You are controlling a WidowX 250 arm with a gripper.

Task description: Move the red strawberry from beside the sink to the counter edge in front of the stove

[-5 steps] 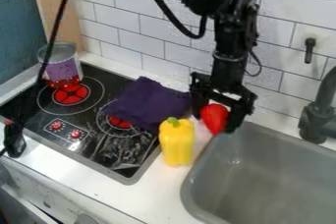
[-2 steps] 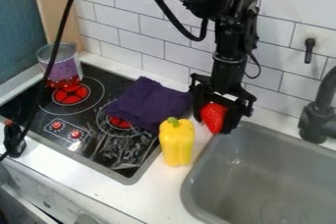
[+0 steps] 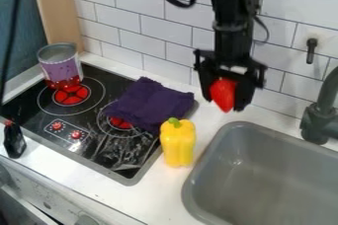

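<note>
The black gripper (image 3: 226, 101) hangs over the strip of counter behind the sink's back left corner, shut on a red strawberry-like object (image 3: 224, 94). The red object's tip points down, above the counter. To the lower left a yellow bell pepper (image 3: 178, 142) with a green stem stands upright on the counter. A dark purple cloth (image 3: 150, 104) lies folded over the back right part of the stove, left of the gripper.
The grey sink (image 3: 198, 172) is at the right, with a dark faucet (image 3: 319, 115) at its far edge. A clear and purple can (image 3: 61, 65) stands on the stove (image 3: 39, 139)'s rear left burner. A small dark bottle (image 3: 14, 140) is at the left. A tiled wall rises behind.
The gripper has risen off the counter with the red object held in it, and moved slightly right. The pepper, cloth and can have stayed where they were.
</note>
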